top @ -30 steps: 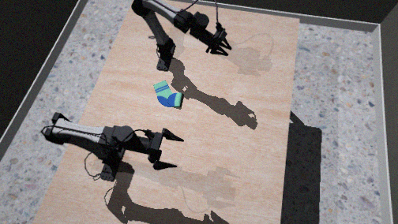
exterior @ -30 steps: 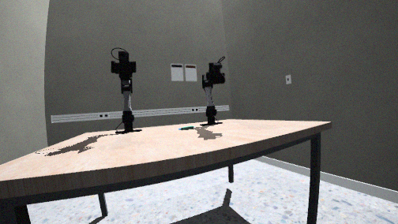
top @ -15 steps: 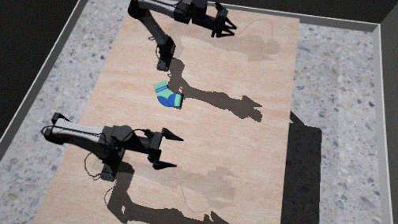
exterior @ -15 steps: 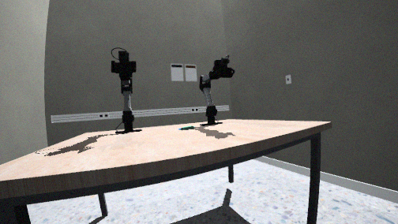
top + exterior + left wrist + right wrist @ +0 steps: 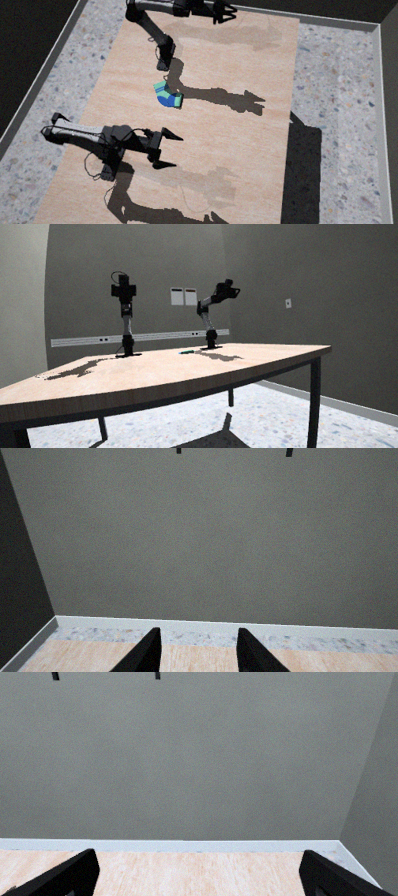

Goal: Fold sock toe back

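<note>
Mint-and-blue fabric sock [image 5: 167,98] [image 5: 187,352]: bent, lying flat; fold layers unclear, upper edge shadowed. Beyond it, left gripper [image 5: 230,15] [image 5: 237,293] [image 5: 199,629] parted moderately, right gripper [image 5: 178,153] [image 5: 123,290] [image 5: 199,850] wide; both empty.

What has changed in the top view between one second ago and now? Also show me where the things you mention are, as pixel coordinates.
The left gripper [image 5: 235,13] [image 5: 238,292] [image 5: 199,637] swung away from the right arm, upward in the top view. No grasp or release shows; it is partly open, holding nothing. The right gripper [image 5: 179,152] [image 5: 123,291] [image 5: 199,860] and the sock [image 5: 167,101] [image 5: 187,352] stayed as they were.
</note>
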Action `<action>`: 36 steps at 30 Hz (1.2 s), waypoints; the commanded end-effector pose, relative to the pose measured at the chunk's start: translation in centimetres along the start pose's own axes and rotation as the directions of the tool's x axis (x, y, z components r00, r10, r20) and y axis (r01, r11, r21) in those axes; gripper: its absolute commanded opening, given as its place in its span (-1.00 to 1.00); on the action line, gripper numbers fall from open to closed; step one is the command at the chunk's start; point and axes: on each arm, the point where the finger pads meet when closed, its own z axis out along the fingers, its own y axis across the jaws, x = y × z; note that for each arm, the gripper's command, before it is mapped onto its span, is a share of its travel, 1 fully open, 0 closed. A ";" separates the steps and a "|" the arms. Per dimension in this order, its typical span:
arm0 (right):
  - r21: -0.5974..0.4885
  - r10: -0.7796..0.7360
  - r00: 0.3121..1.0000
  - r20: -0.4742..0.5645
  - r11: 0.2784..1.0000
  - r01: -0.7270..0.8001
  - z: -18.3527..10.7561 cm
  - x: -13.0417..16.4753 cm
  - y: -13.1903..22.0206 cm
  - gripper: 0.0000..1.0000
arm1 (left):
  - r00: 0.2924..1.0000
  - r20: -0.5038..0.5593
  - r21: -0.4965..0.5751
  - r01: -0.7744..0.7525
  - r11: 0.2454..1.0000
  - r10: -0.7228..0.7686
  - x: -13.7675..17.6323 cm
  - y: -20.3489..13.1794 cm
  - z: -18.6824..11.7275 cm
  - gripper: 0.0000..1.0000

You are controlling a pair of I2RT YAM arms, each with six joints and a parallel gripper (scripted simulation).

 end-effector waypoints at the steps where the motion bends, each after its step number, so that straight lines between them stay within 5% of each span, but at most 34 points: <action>1: -0.008 0.005 0.997 0.080 1.000 -0.005 -0.8 -3.3 0.3 1.00 | 0.994 0.106 -0.008 0.014 1.000 -0.013 -3.9 0.1 -1.3 -0.23; 36: -0.007 0.002 0.996 0.086 1.000 -0.001 -1.0 -3.5 0.2 1.00 | 0.997 0.072 -0.014 -0.015 1.000 0.016 -3.0 0.3 -0.6 -0.23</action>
